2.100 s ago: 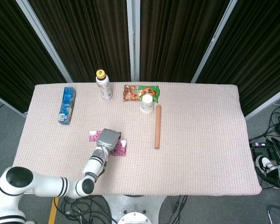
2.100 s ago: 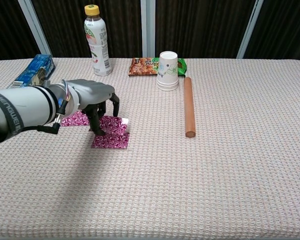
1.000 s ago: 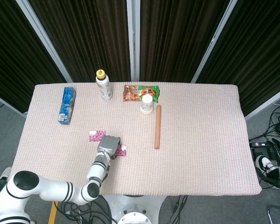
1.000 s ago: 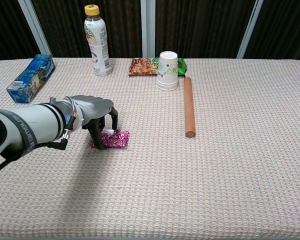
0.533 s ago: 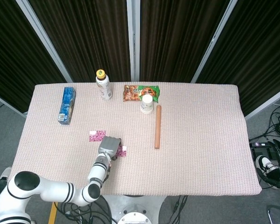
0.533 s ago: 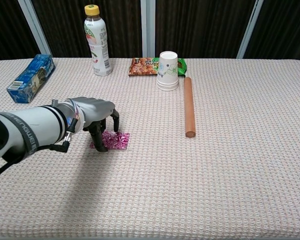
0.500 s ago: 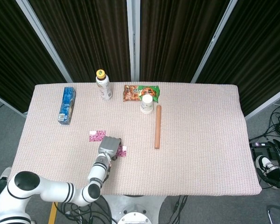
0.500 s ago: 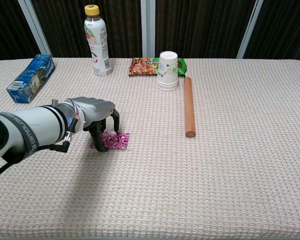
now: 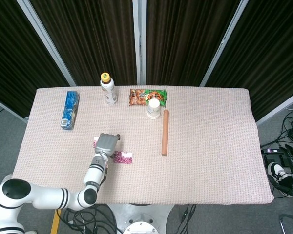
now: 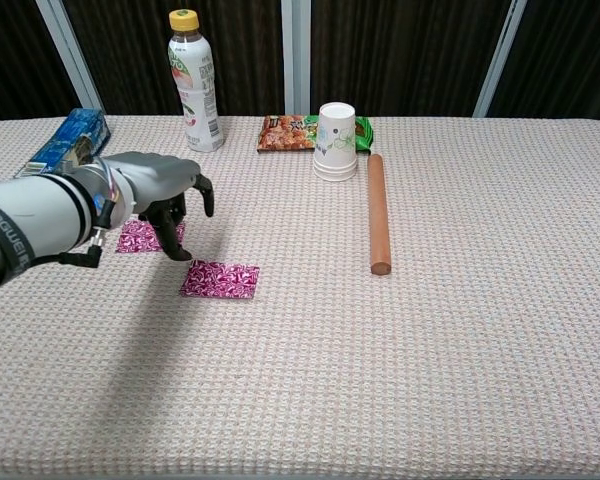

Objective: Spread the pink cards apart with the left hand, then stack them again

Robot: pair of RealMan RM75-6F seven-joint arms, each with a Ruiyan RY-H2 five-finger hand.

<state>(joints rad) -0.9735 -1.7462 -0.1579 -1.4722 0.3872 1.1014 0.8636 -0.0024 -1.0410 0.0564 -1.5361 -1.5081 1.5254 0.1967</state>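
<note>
While the blue box (image 10: pixel 65 141) lies at the far left edge of the tabletop (image 10: pixel 430 350), the left hand (image 10: pixel 160 190) hangs over the left pink card (image 10: pixel 140 236), fingers (image 10: pixel 173 243) curled downward with tips at or just above that card; actual contact cannot be told. Nothing is grasped. In the head view the left hand (image 9: pixel 106 144) covers most of this card. The second pink card (image 10: pixel 220 280) lies flat just to the right and nearer the front edge, apart from the first. Further right, at the back: bottle (image 10: pixel 195 82), snack packet (image 10: pixel 285 132), stacked paper cups (image 10: pixel 336 140) upside down, then the wooden rod (image 10: pixel 378 212) lying lengthwise. Right hand partly seen at the right edge of the head view.
</note>
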